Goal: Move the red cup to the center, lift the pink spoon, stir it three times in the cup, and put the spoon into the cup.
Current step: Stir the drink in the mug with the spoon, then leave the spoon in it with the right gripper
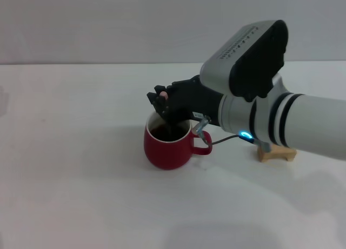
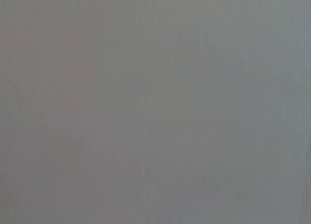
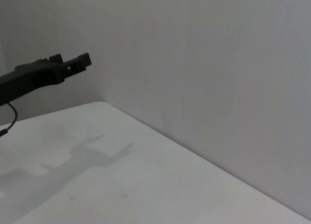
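The red cup (image 1: 167, 145) stands on the white table (image 1: 75, 168) near the middle in the head view, handle to the right, dark liquid inside. My right gripper (image 1: 162, 102) hangs just above the cup's rim, reaching in from the right. It is shut on the pink spoon (image 1: 162, 96); the pale pink handle tip shows between the black fingers, and the thin lower part dips into the liquid. In the right wrist view, my black left gripper shows against the wall; cup and spoon are out of that view. My left gripper is not in the head view.
A light wooden block (image 1: 277, 152) sits on the table to the right of the cup, partly under my right forearm. A grey cable (image 1: 216, 141) loops down beside the cup's handle. The left wrist view shows only a plain grey surface.
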Robot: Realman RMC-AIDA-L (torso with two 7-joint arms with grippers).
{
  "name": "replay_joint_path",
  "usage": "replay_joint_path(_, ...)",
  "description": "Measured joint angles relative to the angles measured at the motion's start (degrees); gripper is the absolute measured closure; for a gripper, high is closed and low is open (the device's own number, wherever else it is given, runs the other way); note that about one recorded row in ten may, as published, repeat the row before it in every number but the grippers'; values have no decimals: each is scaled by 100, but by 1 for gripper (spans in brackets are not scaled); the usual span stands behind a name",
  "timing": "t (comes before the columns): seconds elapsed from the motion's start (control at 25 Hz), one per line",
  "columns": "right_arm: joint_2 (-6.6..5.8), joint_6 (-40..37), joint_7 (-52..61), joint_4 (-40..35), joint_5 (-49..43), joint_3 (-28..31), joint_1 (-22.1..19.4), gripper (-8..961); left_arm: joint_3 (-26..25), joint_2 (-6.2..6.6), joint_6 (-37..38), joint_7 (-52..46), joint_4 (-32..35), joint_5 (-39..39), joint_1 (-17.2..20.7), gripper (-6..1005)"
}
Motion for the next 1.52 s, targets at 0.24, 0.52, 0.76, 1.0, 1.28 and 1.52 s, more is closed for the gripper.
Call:
replay_joint_path(0.24, 4, -406, -26, -687, 76, -120, 438, 821, -1, 0, 1, 0, 0, -6, -17, 161)
replay_joint_path(0.52, -7, -697, -53, -853, 79, -350, 606, 820, -37, 0, -25, 1, 0, -14, -36, 162)
replay_joint_path(0.76, -23, -736, -67, -824, 69, -351, 621, 805, -48, 0, -30, 1, 0, -17, -40, 161)
replay_joint_path(1.0, -28, -735, -76, -859, 89, -351, 698, 787, -54, 0, -37, 1, 0, -18, -49, 161)
replay_joint_path(1.28, -21, -799, -79, -860, 83, -362, 679, 626, -54, 0, -31, 1, 0, -18, -49, 161)
replay_joint_path(1.52, -11, -1333, -85, -837, -84, -572, 583, 627, -54, 0, -27, 1, 0, -18, -44, 161)
